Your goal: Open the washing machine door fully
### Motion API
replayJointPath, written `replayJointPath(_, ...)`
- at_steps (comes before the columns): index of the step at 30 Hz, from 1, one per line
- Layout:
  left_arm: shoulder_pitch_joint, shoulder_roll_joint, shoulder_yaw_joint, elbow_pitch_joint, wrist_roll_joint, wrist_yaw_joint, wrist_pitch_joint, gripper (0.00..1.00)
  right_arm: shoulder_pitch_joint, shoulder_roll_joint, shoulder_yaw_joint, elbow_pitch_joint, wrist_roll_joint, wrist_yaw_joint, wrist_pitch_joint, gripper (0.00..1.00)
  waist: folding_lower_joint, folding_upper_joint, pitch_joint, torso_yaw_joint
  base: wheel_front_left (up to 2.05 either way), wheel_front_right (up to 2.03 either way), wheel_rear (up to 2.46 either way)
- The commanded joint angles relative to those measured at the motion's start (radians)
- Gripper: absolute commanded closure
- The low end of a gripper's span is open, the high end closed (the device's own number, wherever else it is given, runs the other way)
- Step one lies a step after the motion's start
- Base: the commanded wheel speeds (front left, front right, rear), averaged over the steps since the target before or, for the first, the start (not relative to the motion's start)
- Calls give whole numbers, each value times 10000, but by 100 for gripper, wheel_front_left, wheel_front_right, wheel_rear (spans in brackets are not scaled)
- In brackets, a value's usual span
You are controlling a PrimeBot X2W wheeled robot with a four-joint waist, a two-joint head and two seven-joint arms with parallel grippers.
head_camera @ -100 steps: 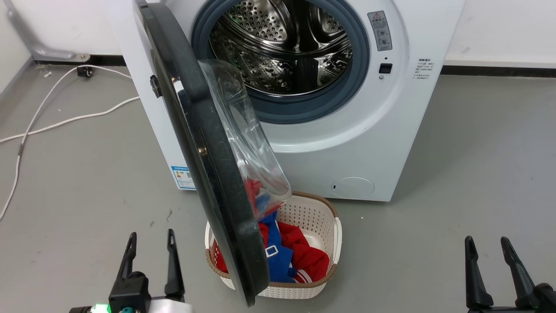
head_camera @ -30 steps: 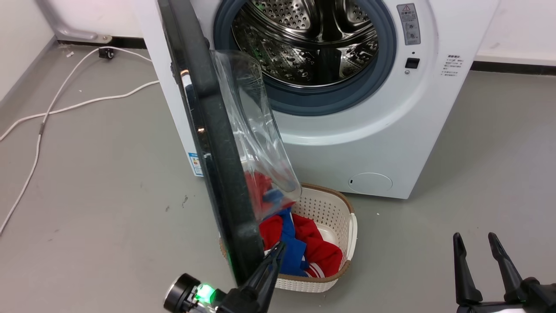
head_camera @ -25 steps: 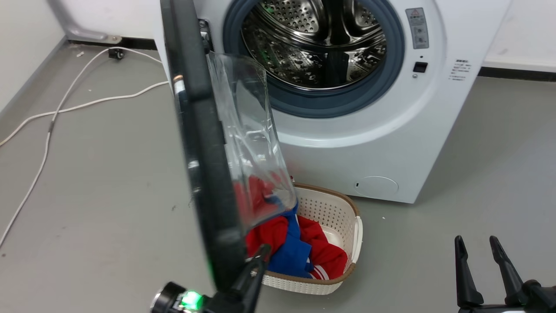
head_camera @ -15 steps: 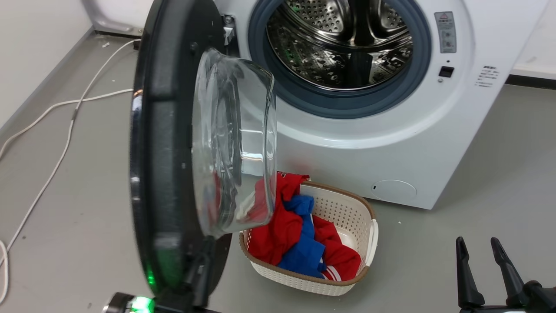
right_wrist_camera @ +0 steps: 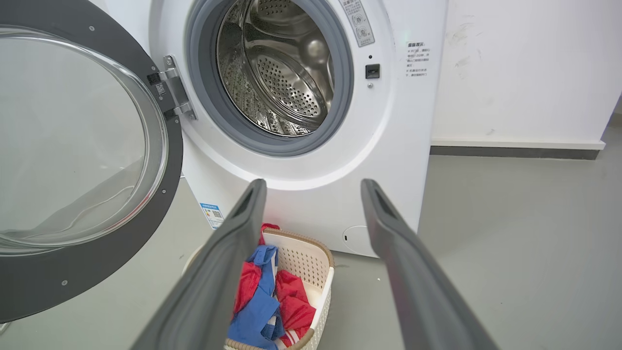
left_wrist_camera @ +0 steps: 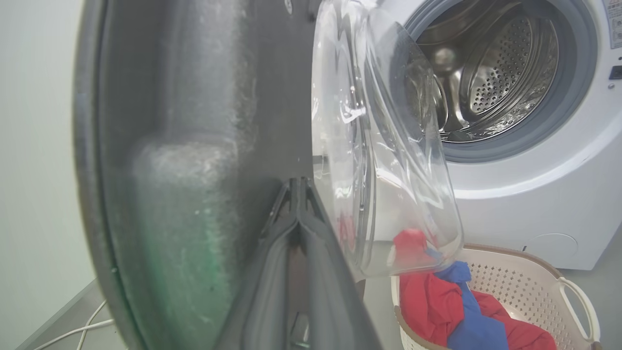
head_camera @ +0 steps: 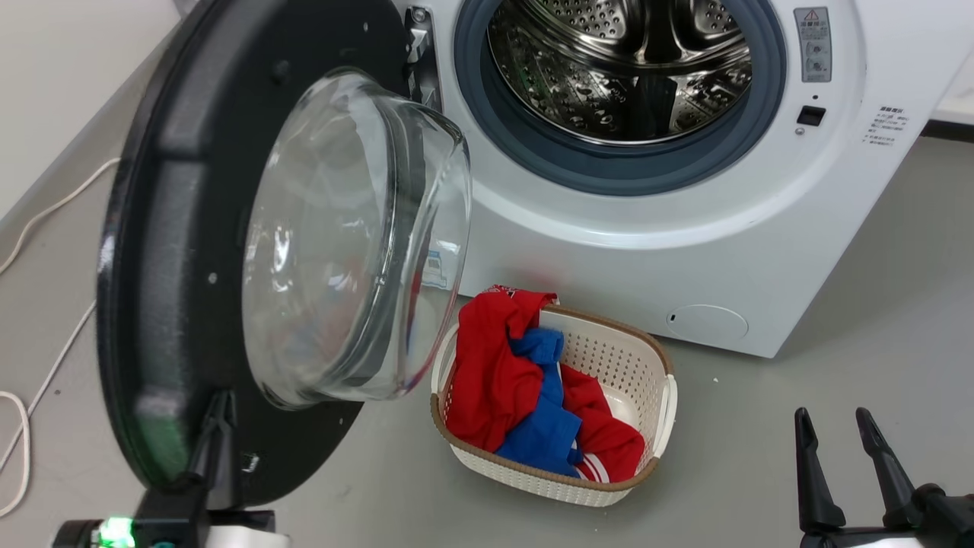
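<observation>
The washing machine door (head_camera: pixel 167 251) stands swung far out to the left. Its black inner rim and bulging glass bowl (head_camera: pixel 342 243) face me, and the hinge (head_camera: pixel 417 46) sits at the drum opening's left edge. My left gripper (head_camera: pixel 219 407) is shut, its fingers together, with the tips against the lower inner rim of the door (left_wrist_camera: pixel 204 121); in the left wrist view the gripper (left_wrist_camera: pixel 297 183) touches the black face just left of the glass. My right gripper (head_camera: pixel 837 426) hangs open at the lower right, well apart from the door (right_wrist_camera: pixel 87 272), with nothing between the fingers (right_wrist_camera: pixel 243 218).
The white washing machine (head_camera: pixel 685 251) shows its steel drum (head_camera: pixel 624 61) inside a grey gasket. A cream laundry basket (head_camera: pixel 662 396) of red and blue clothes stands on the grey floor before it. A white cable (head_camera: pixel 30 403) lies at the left by the wall.
The door has swung further out to the left, turning from edge-on to showing its inner face. My shut left gripper has gone left with it. The camera has shifted; the right gripper has moved too.
</observation>
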Motion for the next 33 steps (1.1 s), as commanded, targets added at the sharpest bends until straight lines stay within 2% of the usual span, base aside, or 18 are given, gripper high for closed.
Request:
replayJointPath(1, -179, 129, 274, 20, -75, 88, 22, 100, -154, 13, 5, -31, -29, -2, -18, 0, 0, 0, 92, -4, 0, 0, 0)
replayJointPath(21, -1810, 641, 2903, 1780, -864, -483, 25, 100, -671, 13, -228, -233, -458, -1, -18, 0, 0, 0, 1159, -154, 0, 0, 0)
replayJointPath(33, -3021, 1051, 3672, 3262, -922, -1050, 23, 100, -940, 13, -229, -324, -608, -2, -18, 0, 0, 0, 1574, -121, 0, 0, 0)
